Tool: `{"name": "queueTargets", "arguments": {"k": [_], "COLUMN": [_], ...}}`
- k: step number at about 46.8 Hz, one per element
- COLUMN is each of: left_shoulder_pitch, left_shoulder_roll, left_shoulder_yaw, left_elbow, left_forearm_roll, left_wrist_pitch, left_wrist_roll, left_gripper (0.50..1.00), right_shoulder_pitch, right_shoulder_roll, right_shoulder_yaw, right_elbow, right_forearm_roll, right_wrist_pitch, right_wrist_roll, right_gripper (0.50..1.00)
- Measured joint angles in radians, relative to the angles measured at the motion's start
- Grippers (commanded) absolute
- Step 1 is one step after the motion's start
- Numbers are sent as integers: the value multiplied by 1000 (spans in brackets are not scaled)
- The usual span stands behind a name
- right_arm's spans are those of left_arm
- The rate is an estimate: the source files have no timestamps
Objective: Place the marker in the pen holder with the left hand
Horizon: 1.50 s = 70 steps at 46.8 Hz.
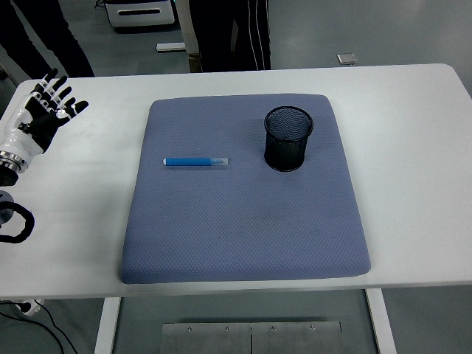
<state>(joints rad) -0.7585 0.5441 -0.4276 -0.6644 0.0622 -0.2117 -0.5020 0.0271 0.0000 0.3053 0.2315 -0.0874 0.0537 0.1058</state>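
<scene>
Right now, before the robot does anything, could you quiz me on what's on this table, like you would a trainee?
1. True or false: the marker is already inside the pen holder.
2. What do both the marker and the pen holder rest on?
A. the bare white table
B. the blue-grey mat
C. a tray
3. Fill in: the left hand is at the table's far left with its fingers ____ and holding nothing.

Key:
1. False; it lies flat on the mat, to the left of the holder and apart from it.
2. B.
3. Spread.
</scene>
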Motion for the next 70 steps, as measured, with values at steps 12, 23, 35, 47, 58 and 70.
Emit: {"name": "queueTargets", "arguments": {"k": [12,23,35,47,58,70], "left_shoulder_pitch": [-174,-362,-544,-565,-684,-708], "left_shoulder_roll": [0,-36,-150,-222,-317,-353], "left_shoulder_yaw": [211,502,819,848,1094,1217], "left_elbow": [-73,-124,-124,-125,-125,-122], "left_forearm_roll": [70,73,92,94,131,241], "left_wrist_pitch": [1,-3,-7,-9,-11,-6], "left_wrist_roll": [4,4,-12,-8,0,39], "left_gripper": [1000,1000,1000,1000,1000,1000], "right_shoulder_pitch": [1,0,0,0,0,0], "right_shoulder_roll": [0,0,0,0,0,0], "right_shoulder_yaw": [0,0,0,0,0,0], "right_elbow": [0,0,0,0,0,0], "right_forearm_roll": [0,0,0,0,0,0], "right_wrist_pitch": [0,0,0,0,0,0], "right_wrist_roll": [0,0,0,0,0,0], "right_gripper": [1000,1000,1000,1000,1000,1000]}}
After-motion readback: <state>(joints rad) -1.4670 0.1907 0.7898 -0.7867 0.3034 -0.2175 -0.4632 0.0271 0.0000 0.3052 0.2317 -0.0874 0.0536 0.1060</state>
